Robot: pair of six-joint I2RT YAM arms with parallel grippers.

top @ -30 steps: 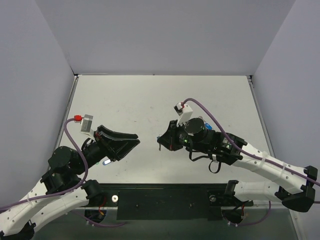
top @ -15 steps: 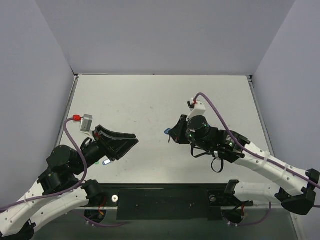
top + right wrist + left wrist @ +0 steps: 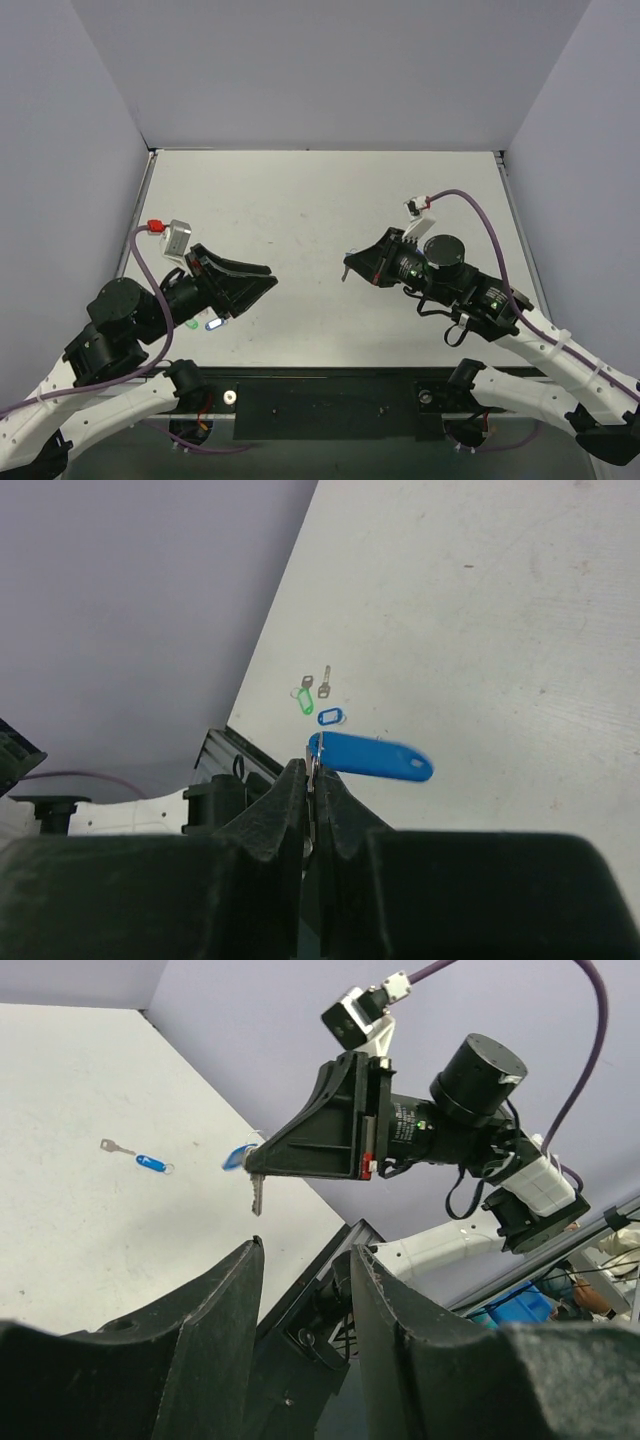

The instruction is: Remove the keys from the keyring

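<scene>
My right gripper (image 3: pixel 314 770) is shut on a thin silver metal piece joined to a bright blue key cap (image 3: pixel 370 757), held up in the air. In the left wrist view the blue cap (image 3: pixel 237 1156) sticks out from that gripper's tip and a silver key blade (image 3: pixel 257 1196) hangs below it. The keyring itself is too small to make out. My left gripper (image 3: pixel 305 1250) is open and empty, well left of the right gripper (image 3: pixel 347 262) in the top view, where the left gripper (image 3: pixel 250 285) faces it.
A green-capped key (image 3: pixel 305 702), a bare silver key (image 3: pixel 324 683) and a blue cap (image 3: pixel 330 717) lie near the table's front edge, beside the left arm (image 3: pixel 213 324). Another blue-capped key (image 3: pixel 150 1162) lies on the table. Pale grey walls stand on three sides.
My right gripper has swung up and to the right with the blue key, turning its wrist. My left arm has shifted only slightly and stays open.
</scene>
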